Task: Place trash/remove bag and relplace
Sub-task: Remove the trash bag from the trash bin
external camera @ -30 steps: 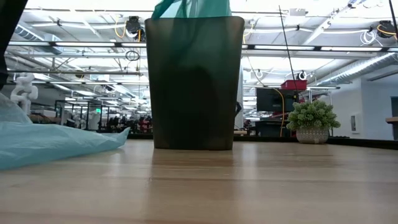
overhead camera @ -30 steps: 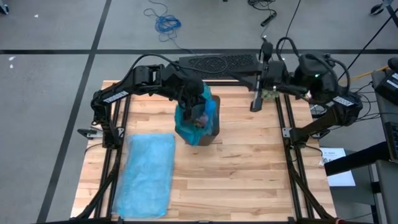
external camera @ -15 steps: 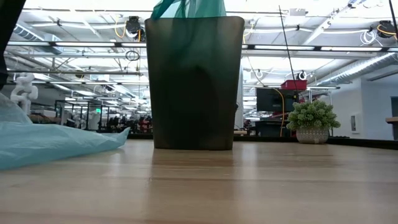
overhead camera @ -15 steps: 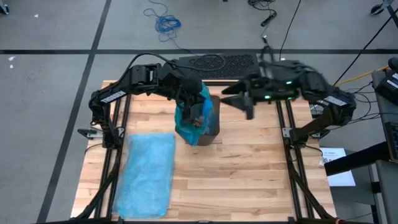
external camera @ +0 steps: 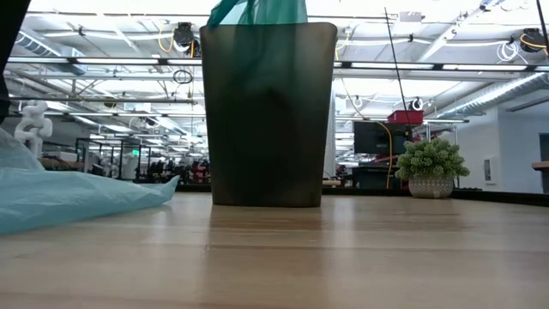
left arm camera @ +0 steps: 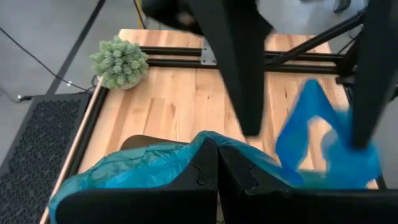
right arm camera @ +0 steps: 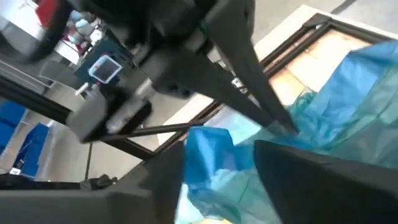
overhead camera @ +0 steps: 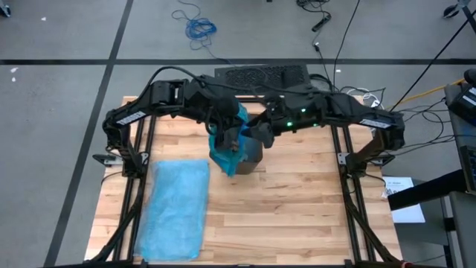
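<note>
Dark bin (external camera: 267, 112) upright mid-table, lined with a blue bag (overhead camera: 229, 141) whose rim is pinched by the closed left gripper (left arm camera: 217, 177). Right gripper (right arm camera: 217, 180), fingers closing around a blue fold of the bag, hangs just beside the bin's rim. Spare blue bag (overhead camera: 175, 208) flat near the left edge; trash hidden.

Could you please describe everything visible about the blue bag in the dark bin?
The blue bag is thin, crinkled, translucent plastic, teal where it shows through the dark bin. It sits inside the upright bin near the table's back middle, its top bunched above the rim and spilling over the bin's left side. The left gripper is shut on its gathered top. The right gripper is closing around a blue fold beside it.
</note>
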Controlling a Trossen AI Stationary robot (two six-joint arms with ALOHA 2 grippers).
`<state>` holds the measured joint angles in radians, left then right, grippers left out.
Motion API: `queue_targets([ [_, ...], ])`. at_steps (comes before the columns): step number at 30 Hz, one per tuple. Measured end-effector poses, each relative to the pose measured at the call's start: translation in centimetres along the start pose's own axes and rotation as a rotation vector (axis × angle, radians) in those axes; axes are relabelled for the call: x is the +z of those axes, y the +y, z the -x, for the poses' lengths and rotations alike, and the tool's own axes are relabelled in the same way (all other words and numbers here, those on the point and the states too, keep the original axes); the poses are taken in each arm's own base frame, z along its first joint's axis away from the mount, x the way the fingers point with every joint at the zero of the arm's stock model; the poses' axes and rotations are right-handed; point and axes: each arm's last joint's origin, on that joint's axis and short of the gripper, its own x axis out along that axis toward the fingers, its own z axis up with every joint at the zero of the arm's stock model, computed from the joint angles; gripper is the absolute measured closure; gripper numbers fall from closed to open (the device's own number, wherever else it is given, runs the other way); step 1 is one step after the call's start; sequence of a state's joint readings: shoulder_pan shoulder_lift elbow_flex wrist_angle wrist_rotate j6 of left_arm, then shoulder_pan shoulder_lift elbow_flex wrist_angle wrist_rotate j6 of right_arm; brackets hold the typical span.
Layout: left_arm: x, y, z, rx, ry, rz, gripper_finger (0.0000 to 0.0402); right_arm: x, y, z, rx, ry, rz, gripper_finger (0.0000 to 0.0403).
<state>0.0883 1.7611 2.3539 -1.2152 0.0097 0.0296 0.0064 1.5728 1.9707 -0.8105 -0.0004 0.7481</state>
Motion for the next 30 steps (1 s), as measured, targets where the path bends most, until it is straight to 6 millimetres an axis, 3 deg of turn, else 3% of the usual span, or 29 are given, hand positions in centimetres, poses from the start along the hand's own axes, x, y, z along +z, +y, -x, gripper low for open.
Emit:
queue_targets([
  [4,0.0,0.1,0.3,0.019,-0.008,0.013,0.0401,-0.2,0.5,-0.5,0.023,-0.004,0.052,0.0353],
  [6,0.0,0.1,0.5,0.020,-0.011,0.025,0.0402,-0.3,0.8,-0.5,0.024,-0.031,0.098,0.0387],
  [10,0.0,-0.4,0.6,0.008,-0.013,0.028,0.0402,0.1,1.5,-0.1,0.060,-0.099,0.154,0.0401],
  [22,-0.2,-1.3,-0.3,0.011,0.021,0.052,0.0402,1.8,4.5,4.5,0.162,-0.247,0.292,0.0403],
  [30,-1.3,-1.6,-2.8,0.016,0.107,0.069,0.0402,1.7,5.4,6.7,0.096,-0.273,0.347,0.0403],
])
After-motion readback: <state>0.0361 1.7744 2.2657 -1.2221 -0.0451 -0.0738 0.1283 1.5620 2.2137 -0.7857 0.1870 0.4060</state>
